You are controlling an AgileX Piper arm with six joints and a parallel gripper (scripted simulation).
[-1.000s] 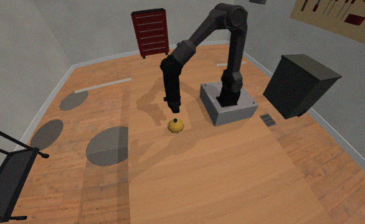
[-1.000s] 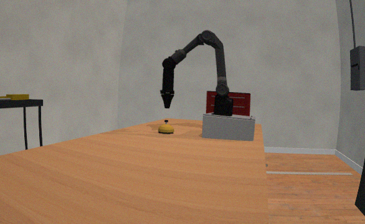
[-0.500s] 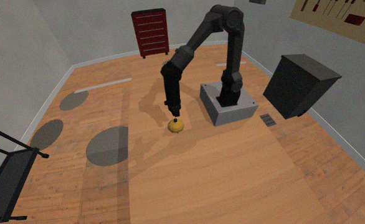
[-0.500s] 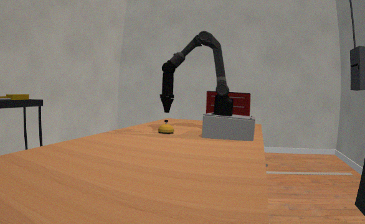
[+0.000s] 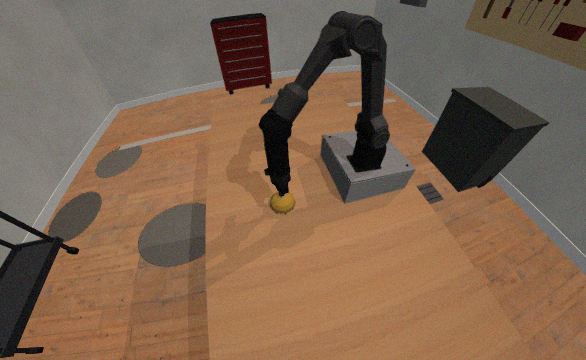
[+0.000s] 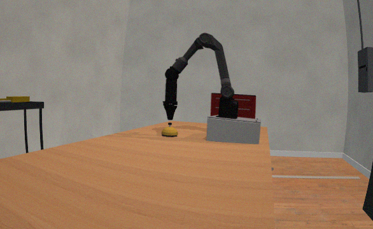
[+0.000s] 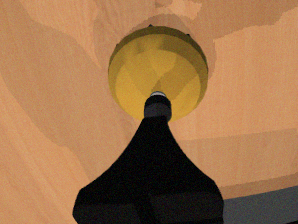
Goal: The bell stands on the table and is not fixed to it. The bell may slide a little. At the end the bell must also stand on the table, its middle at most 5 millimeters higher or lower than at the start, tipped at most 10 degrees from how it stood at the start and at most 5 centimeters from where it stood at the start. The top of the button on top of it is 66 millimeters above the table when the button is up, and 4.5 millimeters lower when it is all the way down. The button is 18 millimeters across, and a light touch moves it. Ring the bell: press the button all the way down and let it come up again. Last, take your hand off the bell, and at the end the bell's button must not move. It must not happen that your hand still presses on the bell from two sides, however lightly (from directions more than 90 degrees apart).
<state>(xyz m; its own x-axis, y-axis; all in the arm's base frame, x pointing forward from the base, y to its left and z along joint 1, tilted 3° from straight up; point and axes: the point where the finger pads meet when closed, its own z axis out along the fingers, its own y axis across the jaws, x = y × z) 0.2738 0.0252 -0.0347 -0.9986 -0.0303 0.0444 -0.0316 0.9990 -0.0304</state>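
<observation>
1. Tool (image 7: 157, 117) fills the lower centre of the wrist view, its fingers pressed together into one dark point with nothing between them.
2. Just past that point, at centre frame, is the black button (image 7: 157, 104) of the yellow bell (image 7: 157, 70); in the exterior view the tip (image 6: 170, 118) hangs straight over the button (image 6: 170, 124), whether touching cannot be told.
3. Bell (image 6: 169, 131) stands upright on the worktop (image 6: 126, 178), mid-frame.
4. Right of it sits the arm's grey base (image 6: 251, 137).

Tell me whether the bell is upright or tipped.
Upright. In the exterior view the bell sits flat on the table, button pointing straight up beneath the shut gripper.
</observation>
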